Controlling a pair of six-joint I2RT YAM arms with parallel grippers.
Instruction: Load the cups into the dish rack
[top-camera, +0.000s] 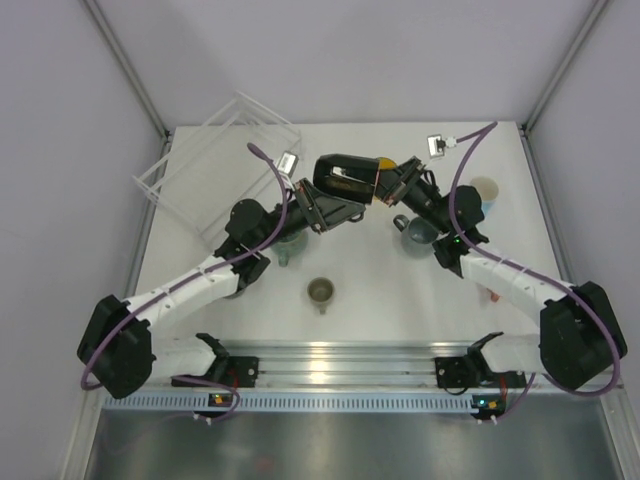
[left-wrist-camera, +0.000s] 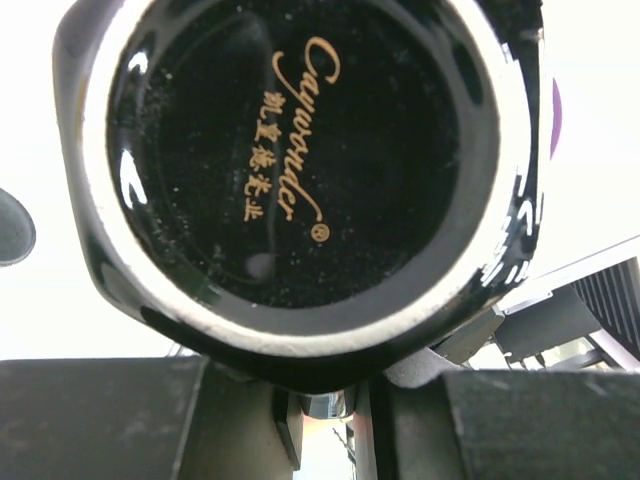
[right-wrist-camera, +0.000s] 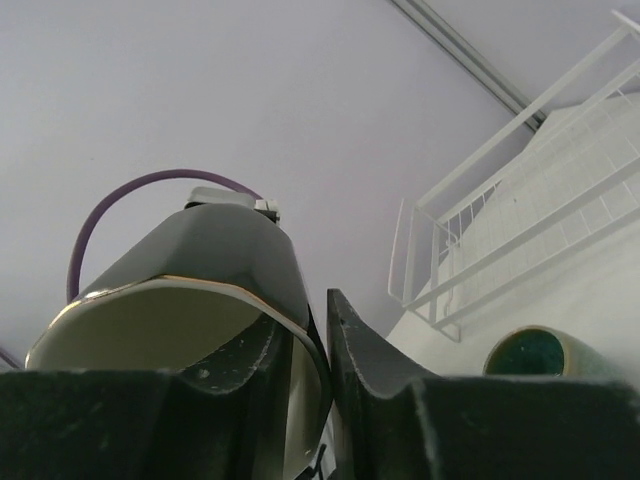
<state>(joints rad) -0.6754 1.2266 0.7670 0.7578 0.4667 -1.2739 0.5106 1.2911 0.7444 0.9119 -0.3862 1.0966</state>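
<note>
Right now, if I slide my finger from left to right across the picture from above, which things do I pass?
dish rack → black mug → greyish cup → light blue cup. I left out the small olive cup because it sits straight below the mug in the picture.

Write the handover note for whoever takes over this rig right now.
Left gripper: shut on the black mug's handle.
Right gripper: shut on the same mug's rim, one finger inside.
The mug hangs on its side between both arms.
Dish rack: no cup visible in it.
Left on the table: olive cup, grey-blue cup, pale cup, and others partly hidden.
</note>
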